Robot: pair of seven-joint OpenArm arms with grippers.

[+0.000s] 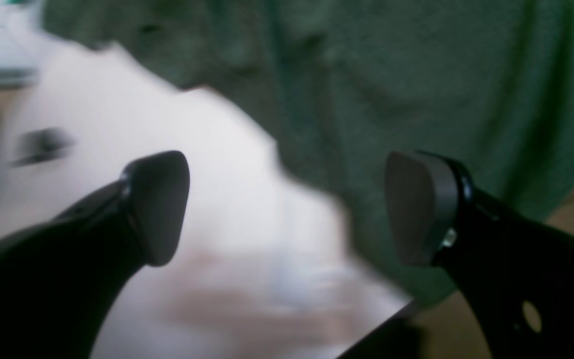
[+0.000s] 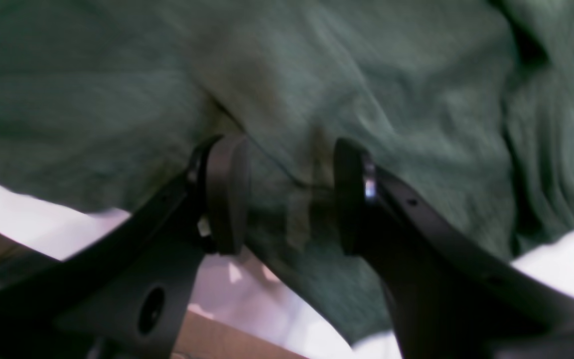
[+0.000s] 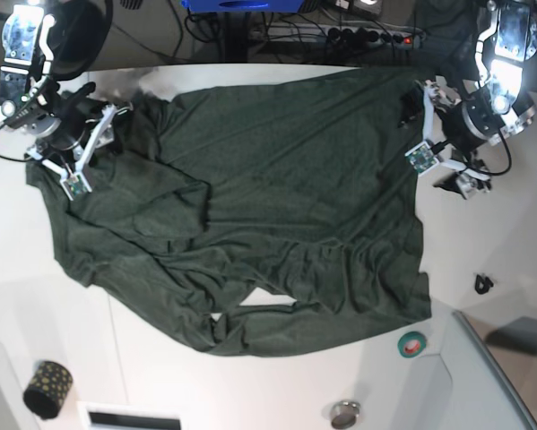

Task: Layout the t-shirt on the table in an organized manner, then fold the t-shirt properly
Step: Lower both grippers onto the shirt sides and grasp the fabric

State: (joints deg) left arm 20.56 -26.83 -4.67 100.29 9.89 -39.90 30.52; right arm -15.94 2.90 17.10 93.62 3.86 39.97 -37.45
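- Across the middle of the base view my t-shirt [image 3: 277,206] lies spread on the worktop [image 3: 483,233], rumpled along its lower edge.
- At the right of that view my left end effector [image 1: 287,207] stands wide open with nothing between its pads; cloth lies beyond it.
- At upper left my right end effector [image 2: 287,197] is half open with a fold of cloth between the pads; whether it grips I cannot tell.
- To flatten well, I judge I should pull outward evenly and low.
- No containers hold anything here.
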